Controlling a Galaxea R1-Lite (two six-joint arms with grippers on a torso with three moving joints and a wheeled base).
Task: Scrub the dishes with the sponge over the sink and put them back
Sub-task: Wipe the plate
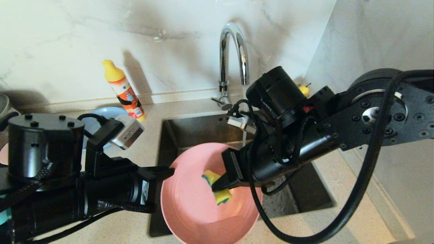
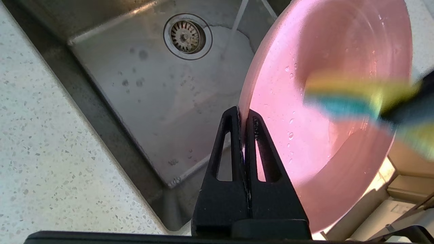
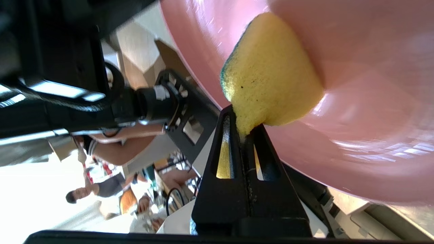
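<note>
A wide pink plate (image 1: 195, 206) hangs tilted over the front of the steel sink (image 1: 305, 193). My left gripper (image 1: 169, 171) is shut on the plate's left rim; in the left wrist view its two black fingers pinch the rim edge (image 2: 242, 117). Against the wet inner face of the plate (image 3: 373, 112) presses the yellow sponge (image 1: 217, 190) with its green layer, and my right gripper (image 1: 217, 185) is shut on it from the right. The sponge (image 3: 268, 73) bulges out past the right gripper (image 3: 244, 130). Behind my left arm lies a grey-blue plate (image 1: 106, 113).
A chrome gooseneck faucet (image 1: 232, 54) stands behind the sink, with a thin stream of water falling. The drain strainer (image 2: 187, 36) sits in the basin floor. An orange and yellow detergent bottle (image 1: 123, 89) stands on the counter at the left. A yellow pear (image 1: 304, 90) peeks out behind my right arm.
</note>
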